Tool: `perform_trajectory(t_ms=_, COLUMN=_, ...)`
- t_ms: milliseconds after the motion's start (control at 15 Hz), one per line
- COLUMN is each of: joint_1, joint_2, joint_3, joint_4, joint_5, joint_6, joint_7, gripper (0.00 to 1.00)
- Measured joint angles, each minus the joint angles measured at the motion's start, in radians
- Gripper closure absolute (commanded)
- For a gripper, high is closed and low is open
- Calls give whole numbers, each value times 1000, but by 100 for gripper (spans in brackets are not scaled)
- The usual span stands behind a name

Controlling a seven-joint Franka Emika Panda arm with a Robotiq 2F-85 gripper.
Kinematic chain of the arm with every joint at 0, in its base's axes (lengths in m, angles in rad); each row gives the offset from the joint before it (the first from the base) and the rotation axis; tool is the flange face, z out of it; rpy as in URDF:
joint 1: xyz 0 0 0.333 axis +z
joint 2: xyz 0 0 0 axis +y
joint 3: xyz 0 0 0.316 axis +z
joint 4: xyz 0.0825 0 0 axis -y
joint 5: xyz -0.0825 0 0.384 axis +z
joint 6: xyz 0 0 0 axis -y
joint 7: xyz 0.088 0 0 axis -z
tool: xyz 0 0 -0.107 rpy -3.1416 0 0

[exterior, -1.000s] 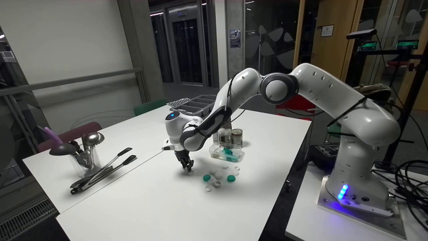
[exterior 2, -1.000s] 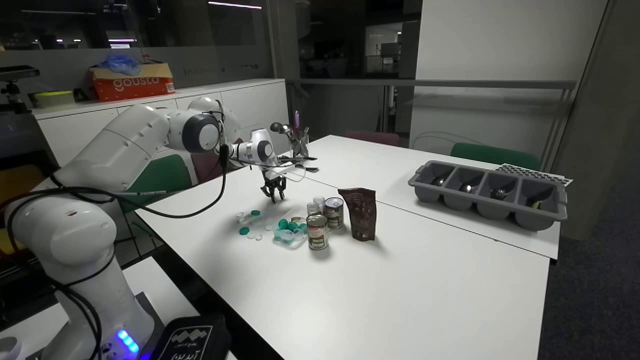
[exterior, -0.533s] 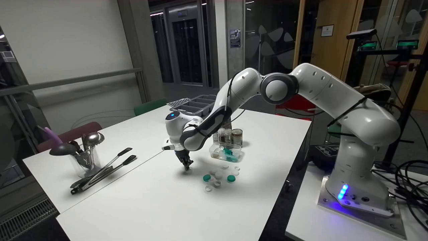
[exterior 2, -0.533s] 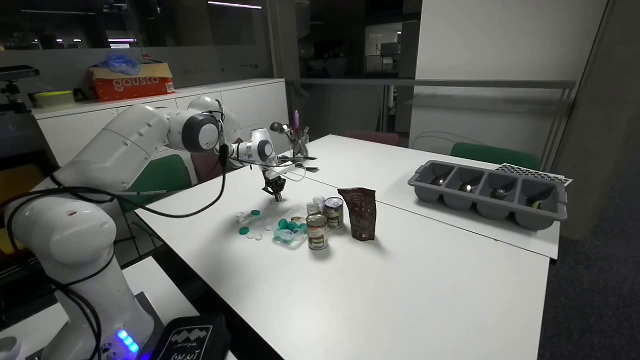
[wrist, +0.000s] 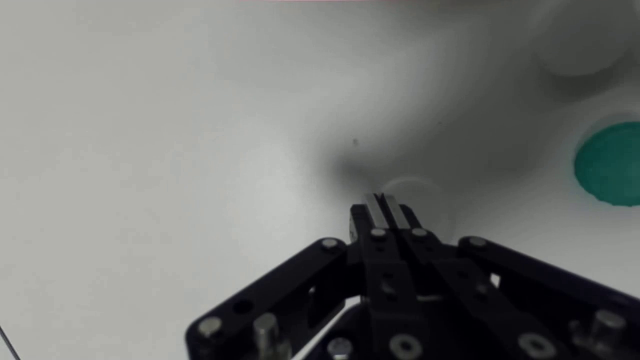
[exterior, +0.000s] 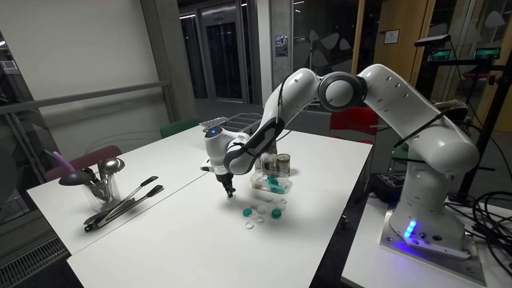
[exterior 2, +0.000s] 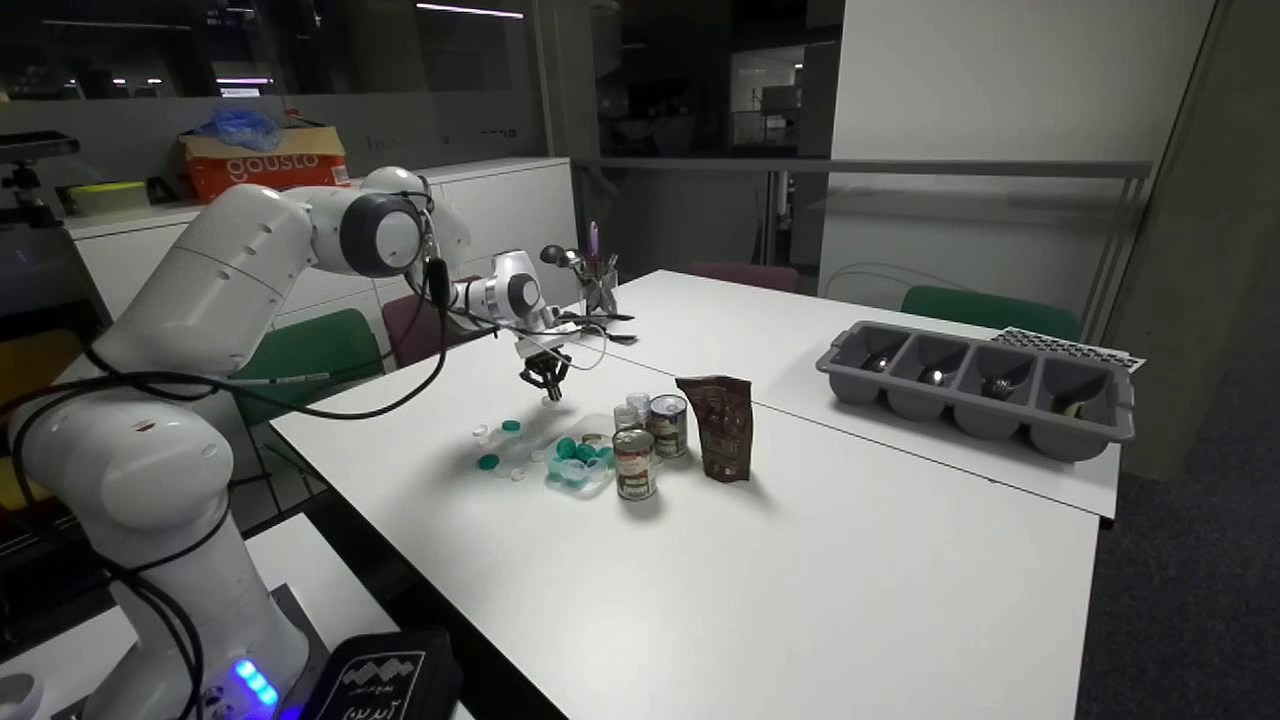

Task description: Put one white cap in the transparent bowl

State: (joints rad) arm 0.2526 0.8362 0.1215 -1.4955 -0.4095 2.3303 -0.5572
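My gripper [wrist: 382, 196] is almost fully shut, with a white cap [wrist: 431, 210] at its fingertips. The cap's rim runs to the thin gap between the fingers, and the right finger covers part of it. In both exterior views the gripper [exterior: 230, 195] [exterior 2: 552, 396] is above the table with the white cap [exterior: 232, 197] under its tips. The transparent bowl [exterior: 284, 179] holds several teal caps and stands right of the gripper; it also shows in an exterior view [exterior 2: 575, 480]. Loose white caps [exterior: 250, 225] and teal caps [exterior: 276, 213] lie nearby on the table.
Cans [exterior 2: 635, 465] and a brown pouch [exterior 2: 722, 430] stand beside the bowl. A large grey tray [exterior 2: 975, 390] is farther off. Tongs [exterior: 120, 210] and a clear cup of utensils [exterior: 105, 196] stand at the table's left. A teal cap [wrist: 612, 165] shows in the wrist view.
The gripper has closed its fingers on the white cap, then risen off the table. The cap has come up with it. The arm has lifted and shifted slightly back toward its base.
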Motion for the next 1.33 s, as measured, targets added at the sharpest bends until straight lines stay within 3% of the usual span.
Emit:
perform_trajectory(t_ms=400, joint_1=-2, joint_2=-165, joint_3=-8, joint_4=-248, joint_5=6, joint_6=31, joint_7=306, gripper=99)
perform_trajectory(t_ms=1000, joint_1=3, joint_2=-416, joint_3=-32, joint_4=-688, joint_5=72, joint_6=295, joint_7=776, gripper=99)
perform_trajectory(t_ms=1333, joint_1=111, joint_2=-643, joint_3=-132, joint_4=-930, joint_5=-18, joint_6=355, joint_7=1128, gripper=99)
